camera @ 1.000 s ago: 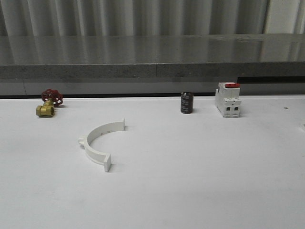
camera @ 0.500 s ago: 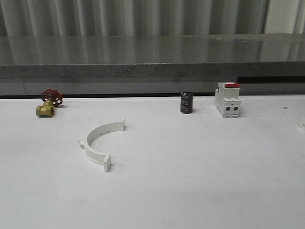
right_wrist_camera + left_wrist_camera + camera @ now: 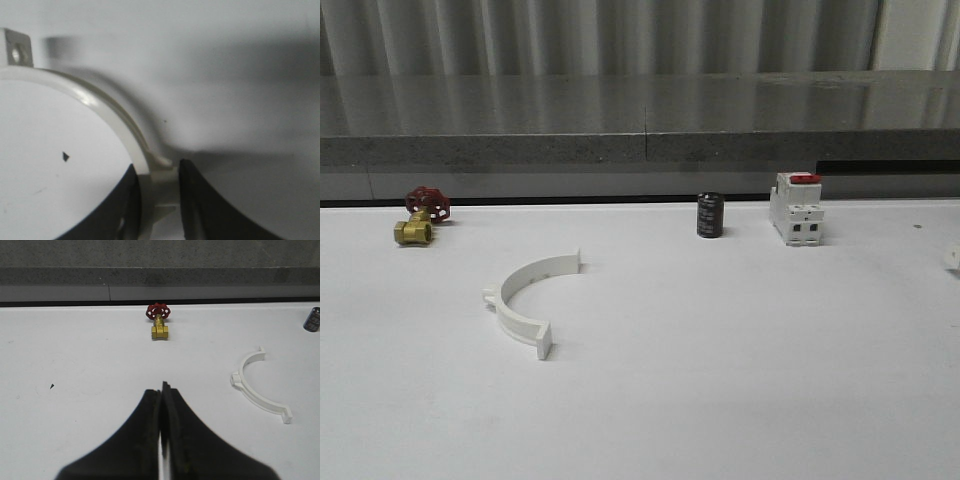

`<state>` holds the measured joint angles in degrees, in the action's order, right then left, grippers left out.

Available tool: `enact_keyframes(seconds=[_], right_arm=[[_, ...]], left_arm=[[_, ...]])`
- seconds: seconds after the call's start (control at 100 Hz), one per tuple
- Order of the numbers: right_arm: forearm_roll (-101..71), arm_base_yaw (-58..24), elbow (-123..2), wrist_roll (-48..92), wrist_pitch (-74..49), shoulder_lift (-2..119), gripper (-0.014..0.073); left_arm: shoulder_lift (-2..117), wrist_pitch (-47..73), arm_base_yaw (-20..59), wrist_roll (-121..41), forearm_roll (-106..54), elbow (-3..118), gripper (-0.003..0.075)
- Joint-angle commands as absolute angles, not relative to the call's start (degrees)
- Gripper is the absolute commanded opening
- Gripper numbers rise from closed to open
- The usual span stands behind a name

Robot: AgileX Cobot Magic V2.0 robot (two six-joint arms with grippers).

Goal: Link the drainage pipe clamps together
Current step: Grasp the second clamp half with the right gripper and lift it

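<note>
One white drainage pipe clamp (image 3: 500, 300) lies flat on the white table left of centre, its open side facing right; it also shows off to one side of my left gripper (image 3: 237, 381). My left gripper (image 3: 162, 387) hovers over bare table with its fingers pressed together and nothing between them. The second drainage pipe clamp (image 3: 115, 114) is held at its middle block by my right gripper (image 3: 159, 167), a black finger on each side. A small white piece (image 3: 952, 258) at the front view's right edge looks like one end of that clamp.
Along the table's back stand a brass valve with a red handwheel (image 3: 420, 218), a black cylinder (image 3: 710, 215) and a white boxy switch with a red top (image 3: 797, 210). Behind them runs a grey stone ledge (image 3: 640, 130).
The small white piece at the right edge of the front view has come a little further into the picture. The clamp on the table has stayed put.
</note>
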<state>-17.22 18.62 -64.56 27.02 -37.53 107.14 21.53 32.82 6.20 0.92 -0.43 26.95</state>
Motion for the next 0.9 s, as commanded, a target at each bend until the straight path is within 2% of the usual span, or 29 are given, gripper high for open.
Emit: enact_keyframes(seconds=[0.0,0.15,0.27,0.37,0.67,0.77,0.89], right_arm=[[-18.8,16.8,-67.5,25.4,-39.6,102.8,-0.0004],[-17.6,9.9,-67.8,12.2,-40.6,97.1,-0.0004],[-10.9,0.2,-67.8,4.2,-39.7,93.1,-0.0004],[-3.0,-8.8,-68.1,-8.8,-39.2,92.3,-0.0004],[23.9,-30.0,-75.0,-49.4,-46.2,98.8,-0.0004],[26.4,-33.5,-77.9,-56.3,-45.6,102.0,-0.0004],[25.9,-36.1,-81.1,-57.6,-45.4,105.6,-0.0004]], left_arm=[[21.8,28.7,6.1,1.0,-0.9,28.4,-0.0021],[21.8,28.7,6.1,1.0,-0.9,28.4,-0.0021],[21.8,28.7,6.1,1.0,-0.9,28.4,-0.0021],[21.8,28.7,6.1,1.0,-0.9,28.4,-0.0021],[21.8,28.7,6.1,1.0,-0.9,28.4,-0.0021],[21.8,28.7,6.1,1.0,-0.9,28.4,-0.0021],[21.8,28.7,6.1,1.0,-0.9,28.4,-0.0021]])
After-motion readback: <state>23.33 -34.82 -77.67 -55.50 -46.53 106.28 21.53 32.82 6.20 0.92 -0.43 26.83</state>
